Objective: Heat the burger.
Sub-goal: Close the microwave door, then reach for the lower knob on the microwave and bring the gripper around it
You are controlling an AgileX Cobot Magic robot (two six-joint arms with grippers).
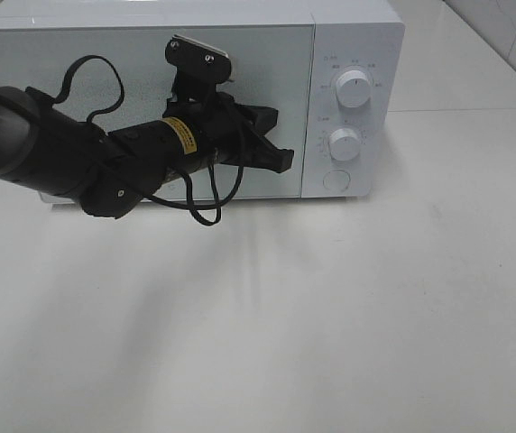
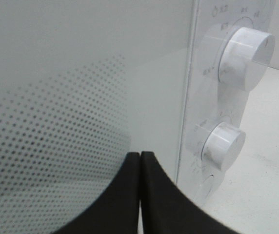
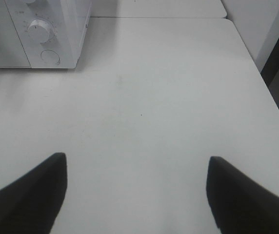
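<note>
The burger is out of view in every frame. The white microwave (image 1: 150, 81) stands at the back of the table with its frosted door (image 2: 56, 97) closed. My left gripper (image 1: 285, 161) is shut with nothing between its fingers; its tips (image 2: 140, 161) sit just in front of the door's lower right part, near the seam with the control panel. Whether they touch the glass I cannot tell. My right gripper (image 3: 137, 163) hangs open and empty over bare table to the right of the microwave (image 3: 56, 29), and does not show in the exterior high view.
The control panel has an upper knob (image 1: 353, 90), a lower knob (image 1: 344, 143) and a round button (image 1: 335, 179) below them. The white table (image 1: 330, 316) stretches in front. Its right edge (image 3: 264, 78) shows in the right wrist view.
</note>
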